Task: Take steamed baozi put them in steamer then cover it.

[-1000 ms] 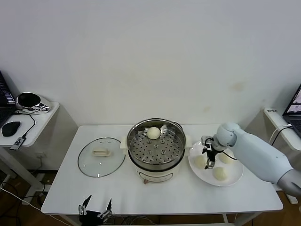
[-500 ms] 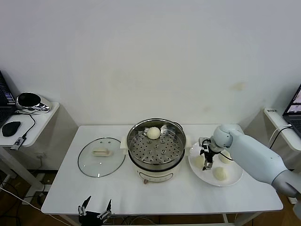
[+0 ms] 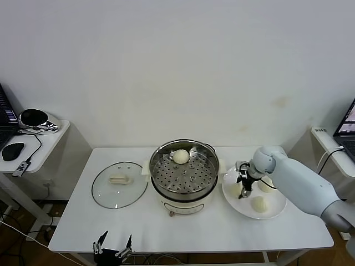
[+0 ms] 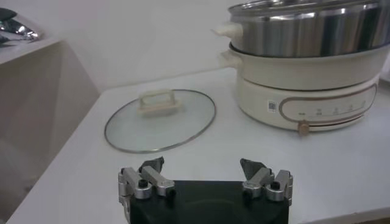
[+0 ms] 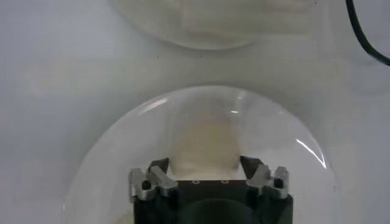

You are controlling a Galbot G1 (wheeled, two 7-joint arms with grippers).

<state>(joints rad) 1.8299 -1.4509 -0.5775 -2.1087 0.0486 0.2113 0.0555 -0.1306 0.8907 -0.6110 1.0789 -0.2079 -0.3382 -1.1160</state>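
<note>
The steamer stands mid-table with one baozi on its perforated tray. Three more baozi lie on a white plate to its right: one nearest the steamer, one at the back, one at the front. My right gripper is open, pointing down over the baozi nearest the steamer. In the right wrist view that baozi sits between the gripper's spread fingers. The cover lies flat left of the steamer and also shows in the left wrist view. My left gripper is open and empty at the table's front edge.
A side shelf with a mouse and a shiny object stands to the far left. A laptop and cable are at the far right edge. The steamer's white base faces my left gripper across bare table.
My right gripper has shifted slightly toward the steamer side of the plate and stays low over the baozi nearest the steamer. The left arm has not moved.
</note>
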